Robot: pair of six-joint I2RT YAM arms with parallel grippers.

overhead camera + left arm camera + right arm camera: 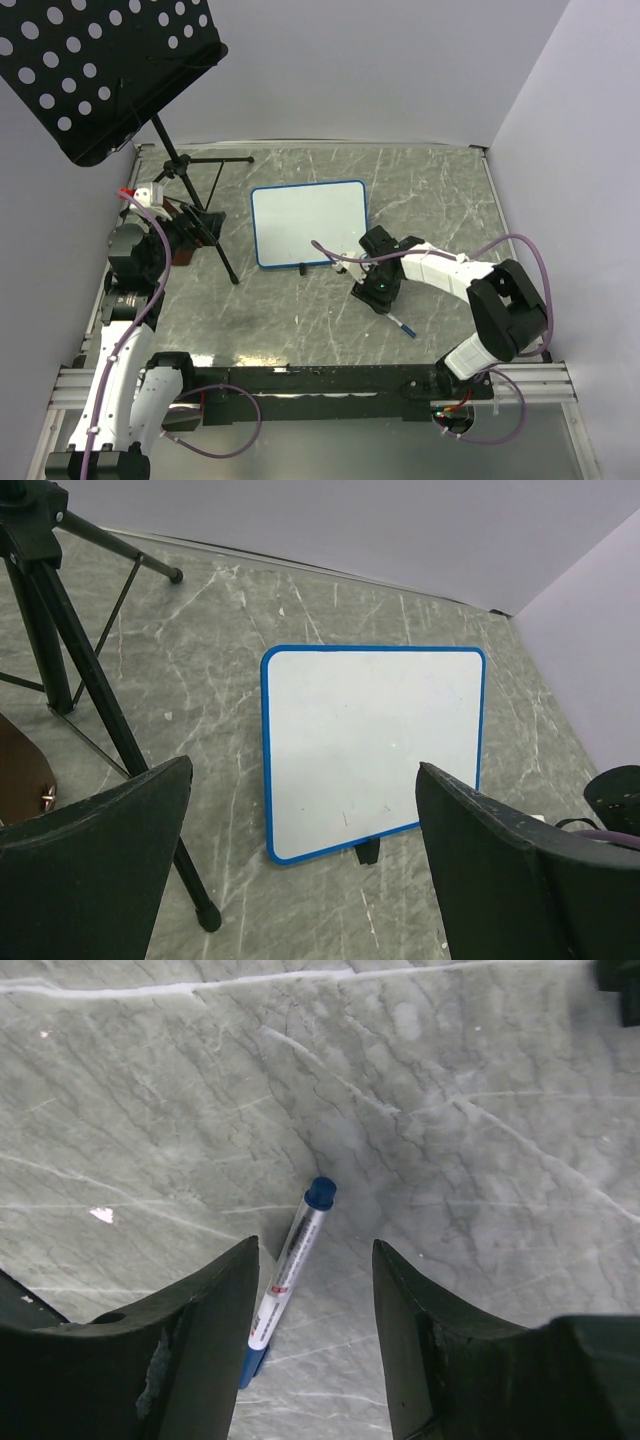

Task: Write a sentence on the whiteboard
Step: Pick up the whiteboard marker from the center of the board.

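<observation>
**Top external.** The whiteboard (308, 225) stands propped at a slant on the counter (450, 190) at mid-frame. Its long axis runs left to right with a slight tilt, and there is no writing on it. The marker (402, 326) lies loose at lower right of the board, running upper left to lower right. The right hand (376, 296) hangs just above the marker's upper end. The left hand (205, 226) is at far left by the music stand (100, 70).

**Left wrist.** The left hand (305, 770) is spread wide and holds nothing. The whiteboard (370, 750) stands beyond it, apart. Risk: the board is unpinned and may slide under pen pressure.

**Right wrist.** The right hand (315, 1250) is parted and empty, straddling the marker (290, 1275). The pen's axis climbs from lower left to upper right, with a blue end at the top. I cannot tell which end is the cap. Risks:
- The pen sits nearer the lower-left finger, so closing may roll or skew it.
- The pen is thin and lies flat, so the fingertips may scrape the counter.
- Left capped, it would leave no ink.
</observation>
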